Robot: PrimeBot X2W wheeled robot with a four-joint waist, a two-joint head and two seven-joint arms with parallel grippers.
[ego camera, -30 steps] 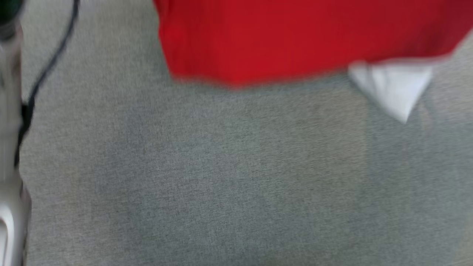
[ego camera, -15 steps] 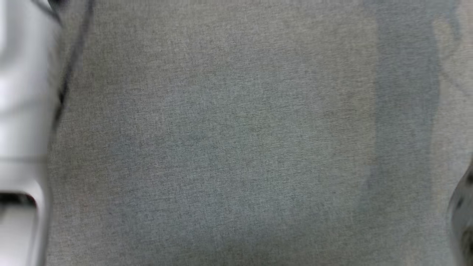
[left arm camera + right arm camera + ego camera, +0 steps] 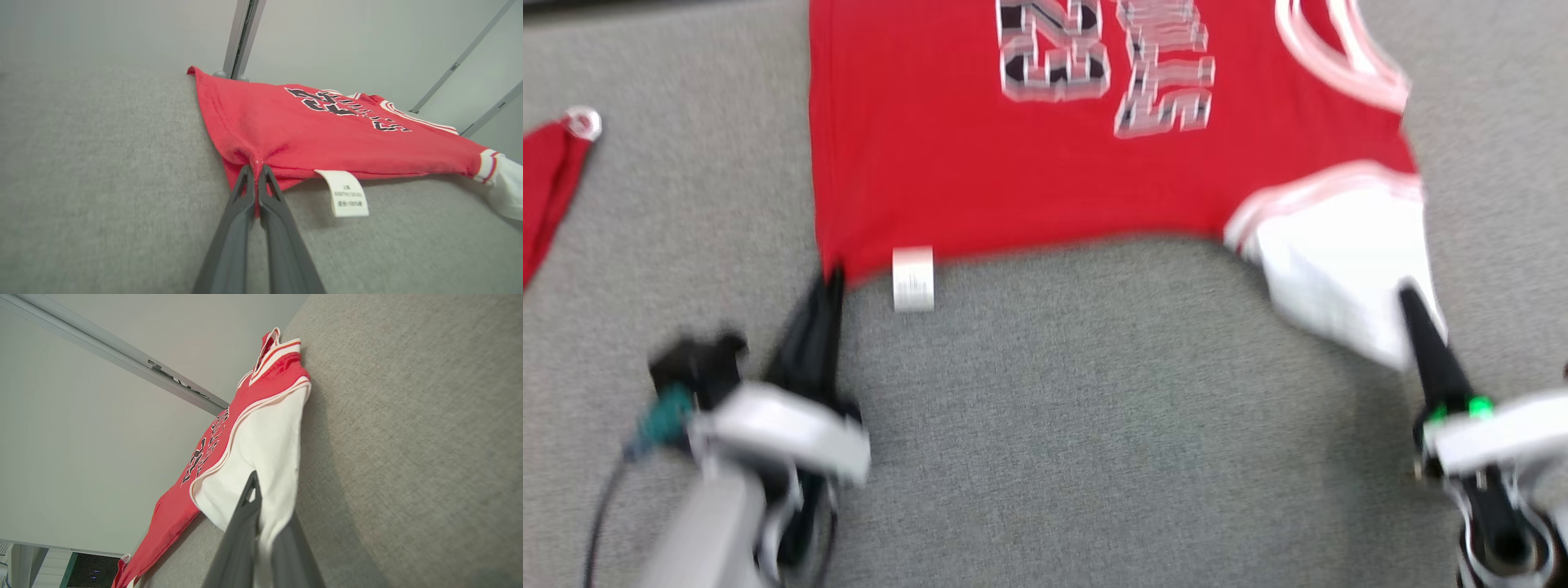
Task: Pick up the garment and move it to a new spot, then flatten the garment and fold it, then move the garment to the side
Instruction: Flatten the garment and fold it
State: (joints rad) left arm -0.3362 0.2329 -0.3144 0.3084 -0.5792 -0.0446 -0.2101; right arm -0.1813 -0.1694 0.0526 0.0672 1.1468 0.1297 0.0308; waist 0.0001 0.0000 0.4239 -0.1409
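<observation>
The garment [image 3: 1013,163] is a red jersey tee with white sleeves and dark printed lettering, lying spread on the grey fabric surface [image 3: 1094,425]. My left gripper [image 3: 833,282] is shut on its near hem corner; in the left wrist view the fingers [image 3: 256,169] pinch a bunched bit of the red hem [image 3: 327,130], beside a white care label [image 3: 346,194]. My right gripper [image 3: 1409,298] is shut on the white sleeve. In the right wrist view the sleeve cloth [image 3: 261,437] passes between the two fingers of the gripper [image 3: 265,506].
A second red cloth item [image 3: 551,180] with a white ring lies at the far left. A dark cable [image 3: 605,506] runs by my left arm. Metal frame posts [image 3: 243,36] stand behind the surface's far edge, against a pale wall.
The head camera has swung: the blurred earlier frames showed the garment's edge, then bare grey surface. Now the garment and both grippers are in view.
</observation>
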